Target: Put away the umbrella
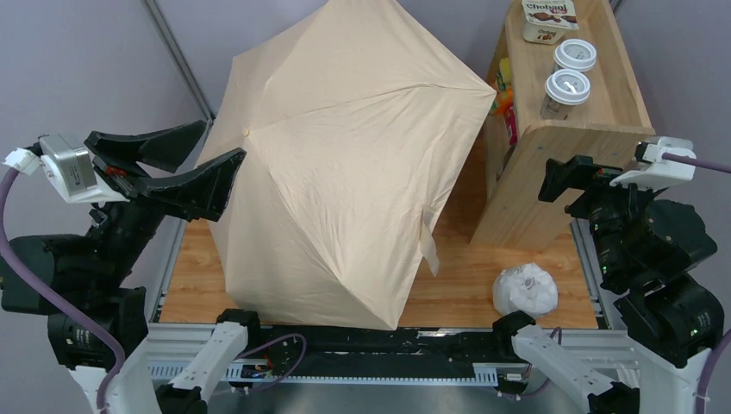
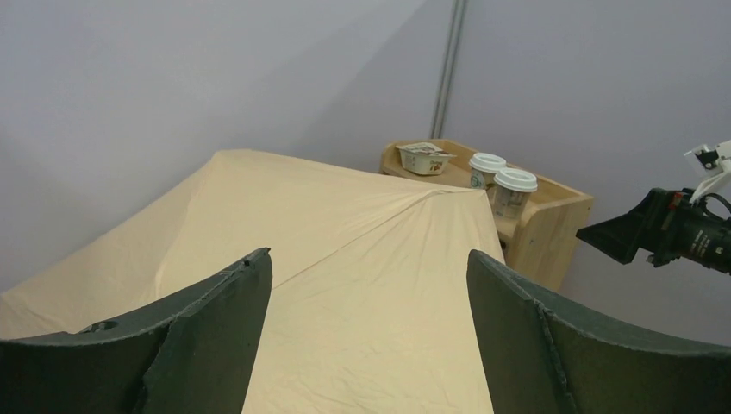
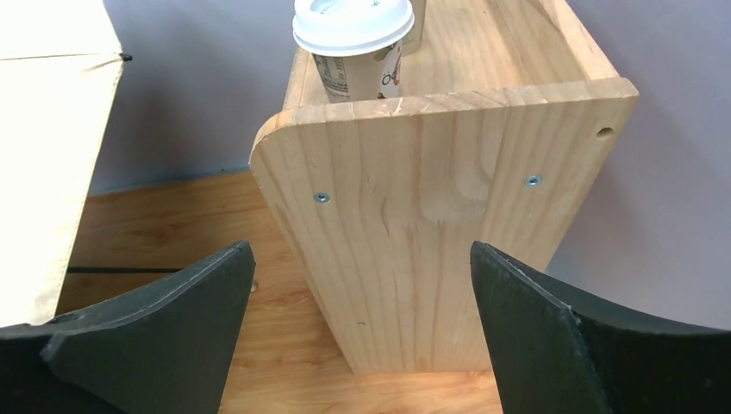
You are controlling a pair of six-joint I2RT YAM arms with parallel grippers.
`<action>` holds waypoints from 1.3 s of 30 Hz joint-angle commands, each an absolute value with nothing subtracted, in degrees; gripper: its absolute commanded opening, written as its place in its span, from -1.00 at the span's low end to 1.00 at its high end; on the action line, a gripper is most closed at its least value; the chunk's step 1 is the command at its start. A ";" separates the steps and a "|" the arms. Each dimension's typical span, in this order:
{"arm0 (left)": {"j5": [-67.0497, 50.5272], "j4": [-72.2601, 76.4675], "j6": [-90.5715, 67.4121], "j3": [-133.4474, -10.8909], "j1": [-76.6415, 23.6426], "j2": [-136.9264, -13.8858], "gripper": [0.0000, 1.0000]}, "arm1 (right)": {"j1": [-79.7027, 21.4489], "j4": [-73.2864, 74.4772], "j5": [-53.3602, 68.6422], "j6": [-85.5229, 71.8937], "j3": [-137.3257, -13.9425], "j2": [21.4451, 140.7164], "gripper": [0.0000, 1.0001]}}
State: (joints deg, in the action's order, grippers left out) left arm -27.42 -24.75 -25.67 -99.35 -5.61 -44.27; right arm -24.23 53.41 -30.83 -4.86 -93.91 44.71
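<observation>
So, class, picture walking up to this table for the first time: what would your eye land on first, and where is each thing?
The open cream umbrella dominates, its canopy spread over the left and middle of the table. To its right stands a wooden shelf with two lidded cups on top, and a small white bag lies near the table's near right edge.

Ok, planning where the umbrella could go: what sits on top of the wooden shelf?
Two lidded cups and a yogurt pack stand on the shelf top. What its lower compartments hold is mostly hidden.
</observation>
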 commanded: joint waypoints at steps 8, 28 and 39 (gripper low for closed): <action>-50.26 -26.49 -36.53 -104.60 -5.36 -56.86 0.38 | -23.99 64.60 1.79 -17.13 -85.71 41.75 1.00; -22.86 -33.21 -17.24 -102.46 -52.64 -66.88 0.58 | -24.43 17.15 43.68 -44.56 -60.91 39.10 1.00; -4.15 -53.25 -12.74 -110.21 -57.57 -67.68 0.62 | -38.83 3.88 28.40 -51.23 -66.88 47.54 -0.23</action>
